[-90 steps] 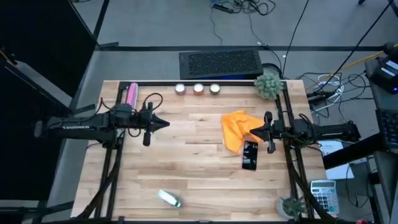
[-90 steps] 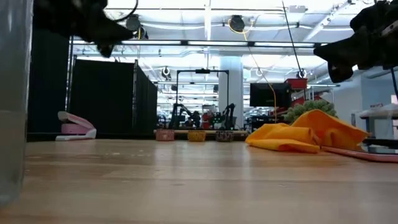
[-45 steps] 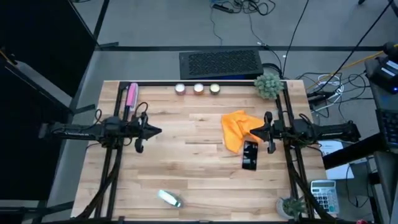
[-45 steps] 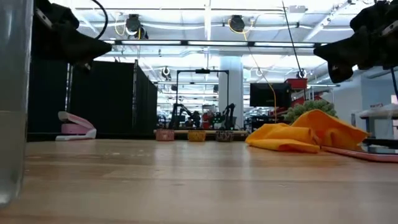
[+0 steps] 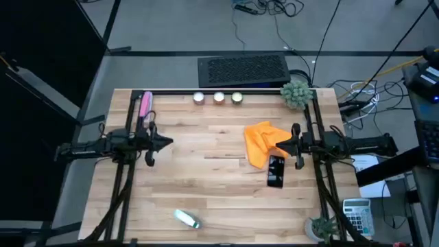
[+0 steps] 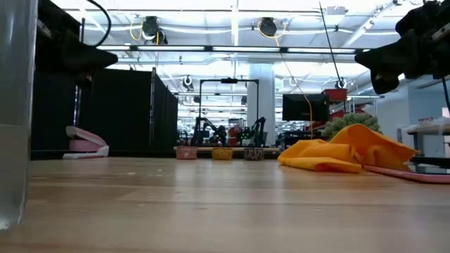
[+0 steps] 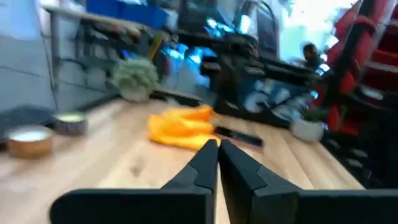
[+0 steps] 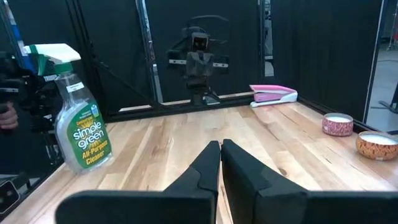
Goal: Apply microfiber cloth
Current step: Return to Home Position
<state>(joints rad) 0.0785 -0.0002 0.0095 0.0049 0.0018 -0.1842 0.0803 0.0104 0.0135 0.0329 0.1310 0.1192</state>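
Observation:
The orange microfiber cloth (image 5: 262,143) lies crumpled on the wooden table, right of centre, also seen in the low view (image 6: 348,156) and the left wrist view (image 7: 180,127). A black smartphone (image 5: 276,171) lies flat just near of it. My right gripper (image 5: 277,146) hangs shut above the cloth's right edge, clear of it in the low view (image 6: 376,65). My left gripper (image 5: 169,143) is shut and raised over the table's left part, far from the cloth.
A pink stapler (image 5: 145,104) lies at the far left. Three small candles (image 5: 219,97) and a potted plant (image 5: 295,92) line the far edge. A spray bottle (image 5: 185,218) stands near the front edge, and another plant (image 5: 322,226) at the near right corner.
My left gripper has drawn back toward the table's left edge, staying shut and raised. The cloth and the phone have not moved.

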